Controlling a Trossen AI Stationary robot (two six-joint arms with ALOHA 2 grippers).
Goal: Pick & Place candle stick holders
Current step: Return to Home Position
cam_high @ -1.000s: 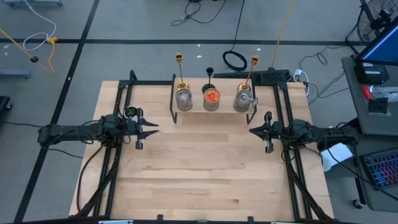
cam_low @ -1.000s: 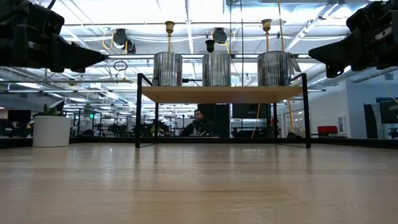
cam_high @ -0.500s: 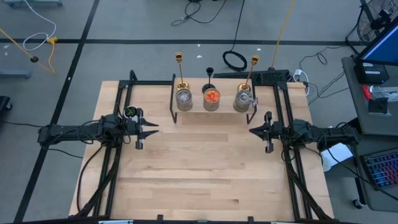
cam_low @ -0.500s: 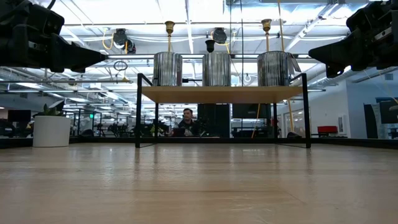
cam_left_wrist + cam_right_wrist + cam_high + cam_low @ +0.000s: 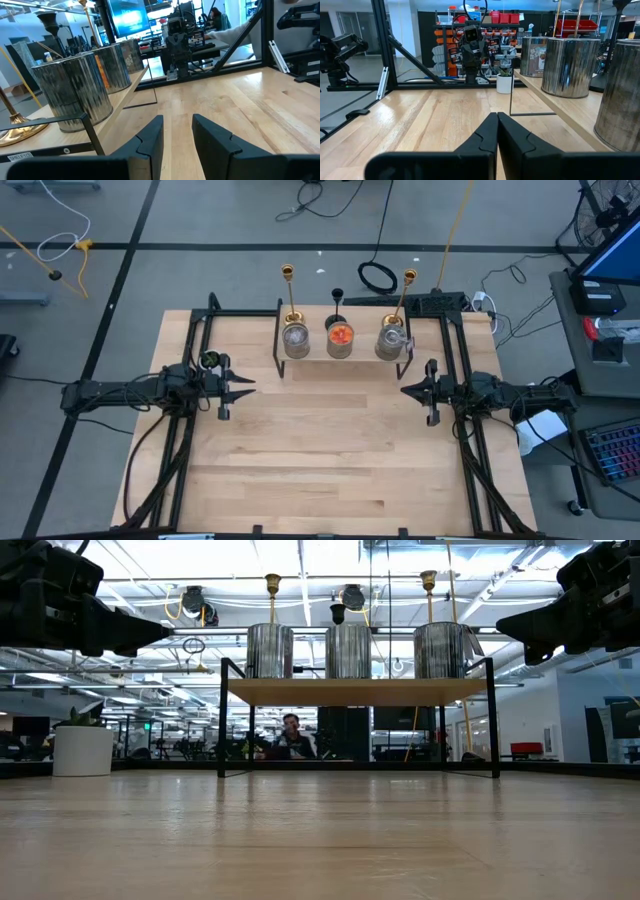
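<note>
I see my left gripper [image 5: 178, 120] hanging with its fingers slightly apart and my right gripper [image 5: 497, 116] with fingers pressed together, while beyond their tips the two tall shiny gold candle stick holders [image 5: 290, 295] [image 5: 404, 295] and the shorter black one [image 5: 338, 294] stand on the black-framed wooden shelf [image 5: 360, 691].

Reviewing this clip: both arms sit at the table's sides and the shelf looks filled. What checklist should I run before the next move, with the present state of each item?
1. Left gripper empty: ok, fingers apart with nothing between them.
2. Right gripper empty: ok, fingers shut on nothing.
3. Both arms away from the shelf: ok, one at each side of the table.
4. Gold candle stick holders and black candle stick holder standing on the shelf: ok.
5. Three candle tins in a row in front of the holders: ok.
6. Holder bases seated flat: cannot tell, the tins hide most of them.
</note>
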